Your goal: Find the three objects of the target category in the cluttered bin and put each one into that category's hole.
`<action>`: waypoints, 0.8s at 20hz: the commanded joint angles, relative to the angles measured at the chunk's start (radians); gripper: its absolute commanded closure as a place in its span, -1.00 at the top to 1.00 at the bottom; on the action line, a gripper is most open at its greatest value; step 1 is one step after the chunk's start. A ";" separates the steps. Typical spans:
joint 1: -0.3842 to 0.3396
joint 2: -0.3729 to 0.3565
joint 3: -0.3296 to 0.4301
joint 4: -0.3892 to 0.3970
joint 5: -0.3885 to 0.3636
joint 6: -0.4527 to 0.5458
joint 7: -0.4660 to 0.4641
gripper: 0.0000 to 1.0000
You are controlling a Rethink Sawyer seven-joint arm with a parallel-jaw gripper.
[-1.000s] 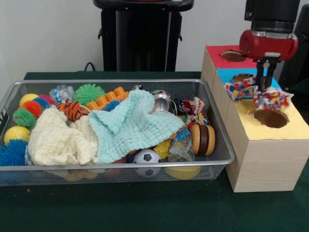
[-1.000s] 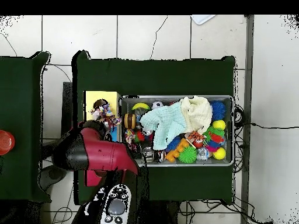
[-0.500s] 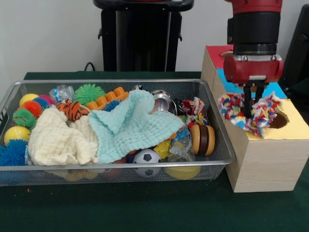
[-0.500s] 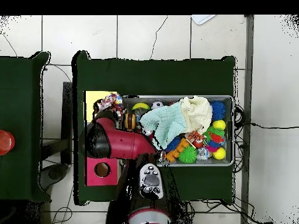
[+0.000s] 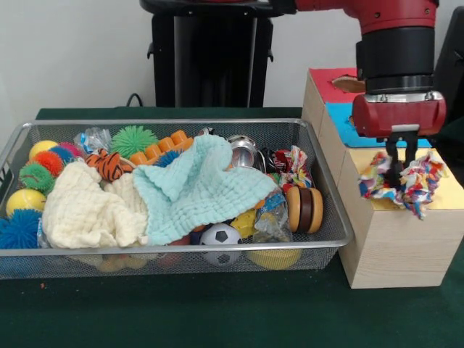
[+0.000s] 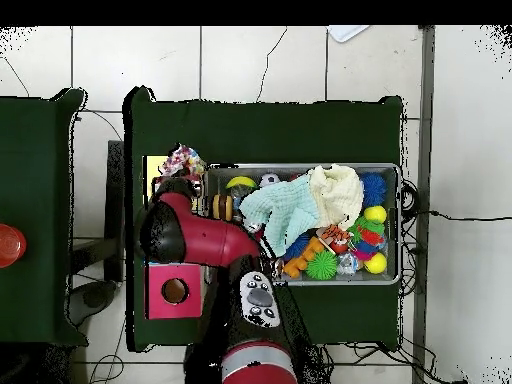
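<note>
My gripper (image 5: pixel 401 165) is shut on a multicoloured rope toy (image 5: pixel 403 181) and holds it over the front part of the yellow-topped wooden box (image 5: pixel 451 193). The toy covers the yellow top's hole. In the overhead view the rope toy (image 6: pixel 182 160) shows at the far end of the yellow top (image 6: pixel 153 170), and the arm's wrist hides the gripper. The wire mesh bin (image 5: pixel 181 122) stands left of the boxes, full of toys. A second bright rope-like toy (image 5: pixel 293 162) lies at its right end. The bin (image 6: pixel 300 166) also shows in the overhead view.
The bin holds a teal cloth (image 5: pixel 196 187), a cream cloth (image 5: pixel 87 212), a soccer ball (image 5: pixel 220 239), a wooden yo-yo (image 5: pixel 304 210), a green spiky ball (image 5: pixel 134 138) and a tiger toy (image 5: pixel 109 165). A blue top (image 5: pixel 346 129) and a red top (image 5: pixel 328 85) lie behind the yellow one.
The gripper with the rope toy dropped from above the yellow box's hole, swung left, and has now moved right again over the yellow top. The hole is now hidden.
</note>
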 commanded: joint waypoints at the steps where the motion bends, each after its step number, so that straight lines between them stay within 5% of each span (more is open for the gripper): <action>1: 0.084 0.100 -0.050 0.044 0.100 0.300 0.247 -1.00; 7: 0.087 0.124 -0.061 0.056 0.095 0.316 0.222 -1.00; 16: 0.141 0.317 -0.148 -0.081 0.044 0.167 0.147 -1.00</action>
